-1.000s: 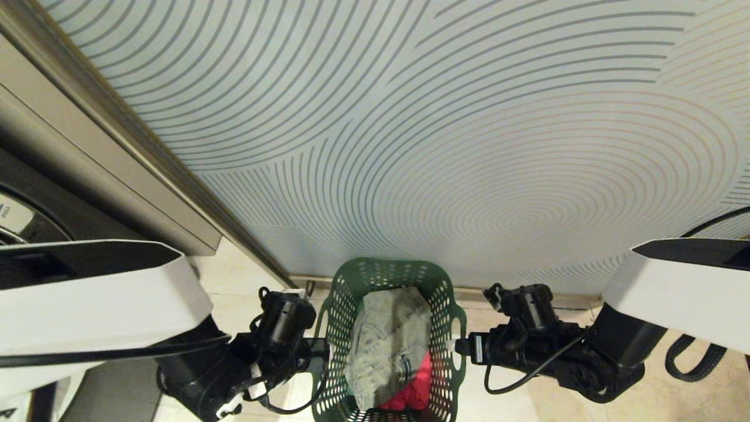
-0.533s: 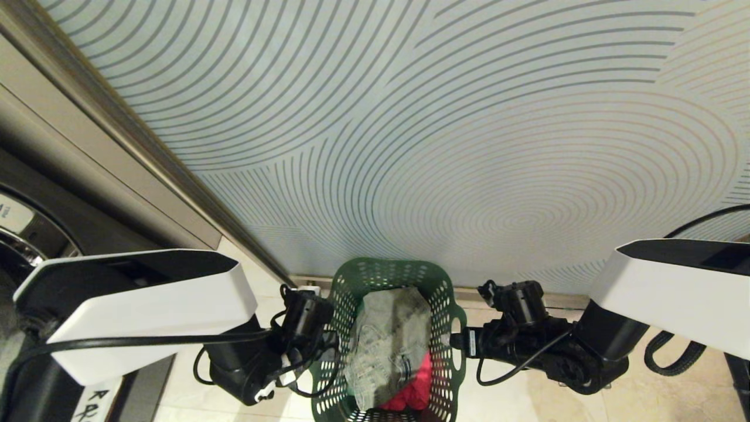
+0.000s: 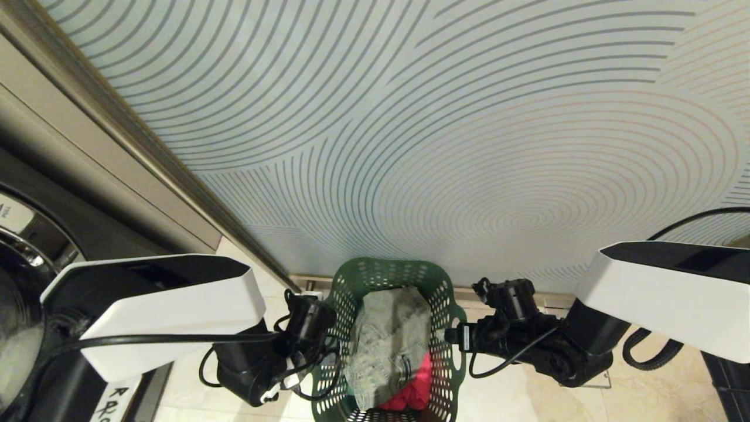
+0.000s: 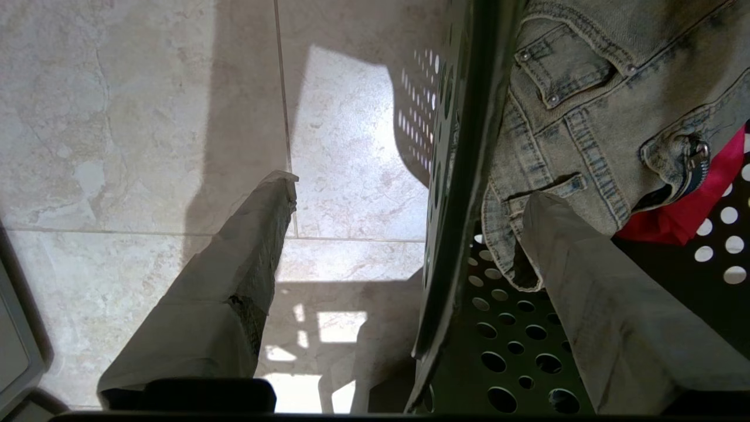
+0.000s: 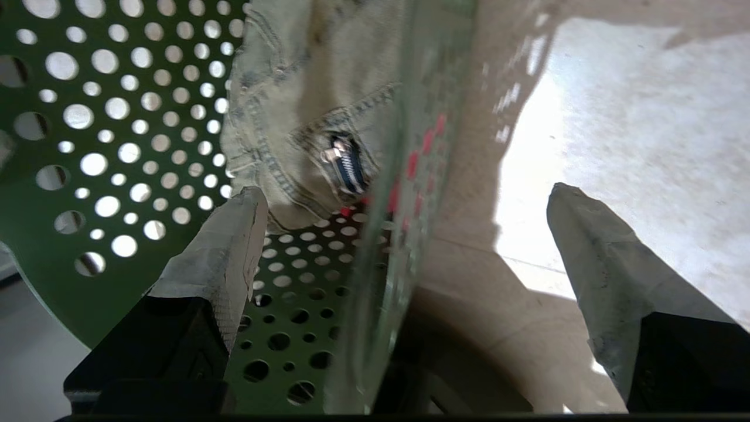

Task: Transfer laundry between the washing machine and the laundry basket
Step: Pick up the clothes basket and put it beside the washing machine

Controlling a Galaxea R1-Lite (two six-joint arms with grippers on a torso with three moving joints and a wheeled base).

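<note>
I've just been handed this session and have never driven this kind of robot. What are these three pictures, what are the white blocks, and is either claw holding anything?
The wide picture comes from a camera on the robot's head, looking down. The white blocks are its two forearms. Between them the laundry basket, dark green and perforated, stands on the tiled floor, holding a faded denim garment over something red. The washing machine shows at the left edge.

The other two pictures come from cameras behind each claw. The left gripper is open, one finger inside the basket wall, one outside. The right gripper straddles the opposite wall the same way. Neither holds anything yet.
</note>
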